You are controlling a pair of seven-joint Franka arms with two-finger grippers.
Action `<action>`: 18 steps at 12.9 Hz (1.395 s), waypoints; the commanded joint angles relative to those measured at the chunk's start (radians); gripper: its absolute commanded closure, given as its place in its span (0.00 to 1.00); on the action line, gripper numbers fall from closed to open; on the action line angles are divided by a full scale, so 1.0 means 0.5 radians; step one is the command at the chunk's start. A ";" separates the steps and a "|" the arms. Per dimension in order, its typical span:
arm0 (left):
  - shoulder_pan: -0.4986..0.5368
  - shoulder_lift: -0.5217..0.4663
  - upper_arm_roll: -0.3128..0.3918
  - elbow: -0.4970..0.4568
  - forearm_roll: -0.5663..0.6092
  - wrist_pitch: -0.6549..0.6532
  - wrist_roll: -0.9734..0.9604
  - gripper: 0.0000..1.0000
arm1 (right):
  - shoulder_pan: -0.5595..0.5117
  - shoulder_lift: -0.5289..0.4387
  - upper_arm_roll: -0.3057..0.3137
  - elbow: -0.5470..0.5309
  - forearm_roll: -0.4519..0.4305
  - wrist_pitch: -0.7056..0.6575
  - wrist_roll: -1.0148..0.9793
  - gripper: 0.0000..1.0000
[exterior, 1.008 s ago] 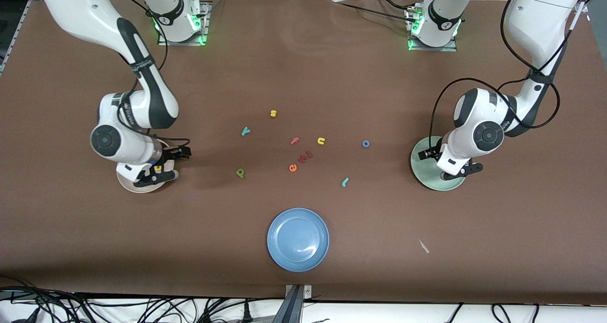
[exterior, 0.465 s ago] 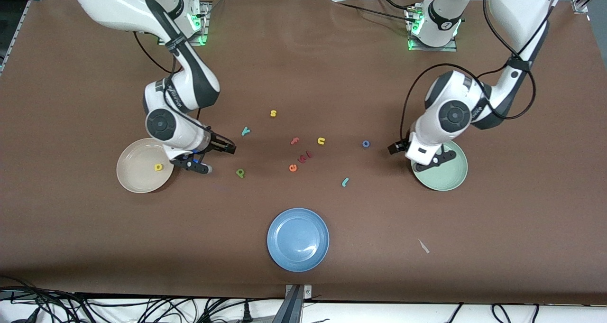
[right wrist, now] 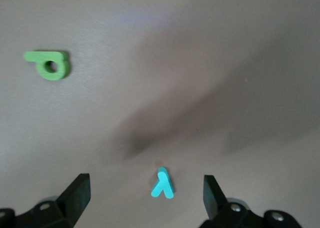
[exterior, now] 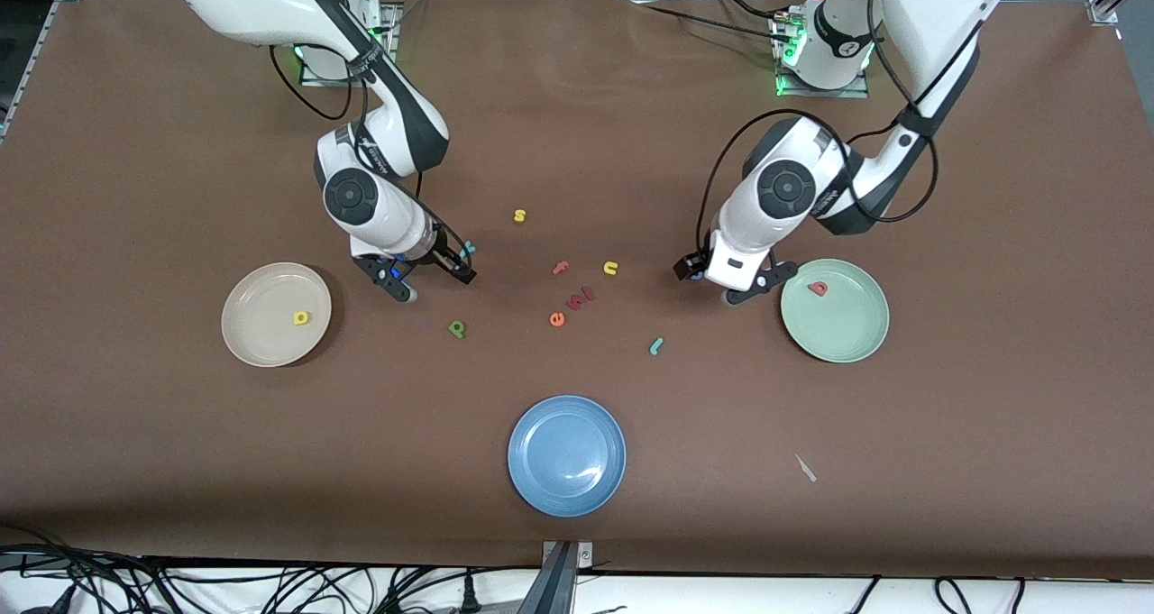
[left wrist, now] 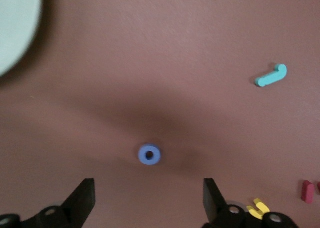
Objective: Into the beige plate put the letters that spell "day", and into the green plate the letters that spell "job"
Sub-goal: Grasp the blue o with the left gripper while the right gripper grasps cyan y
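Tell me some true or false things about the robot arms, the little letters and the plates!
1. A yellow letter lies in the beige plate. True.
2. The green plate holds nothing. False: a pink-red letter lies in it.
3. The left gripper is open over the blue ring letter. True.
4. The right gripper is squeezing the teal "y". False: it is open, with the "y" on the table between its fingers.
5. The green letter lies in the blue plate. False: it lies on the table.
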 commanded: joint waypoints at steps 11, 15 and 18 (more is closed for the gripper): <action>0.018 0.271 0.013 0.000 0.474 0.118 -0.244 0.52 | 0.155 -0.040 -0.042 -0.259 -0.061 0.354 0.219 0.01; 0.015 0.292 0.013 0.000 0.490 0.161 -0.260 0.73 | 0.155 0.006 -0.069 -0.250 -0.108 0.381 0.222 0.09; 0.021 0.286 0.010 0.006 0.487 0.161 -0.260 0.93 | 0.161 0.031 -0.069 -0.247 -0.111 0.397 0.219 0.17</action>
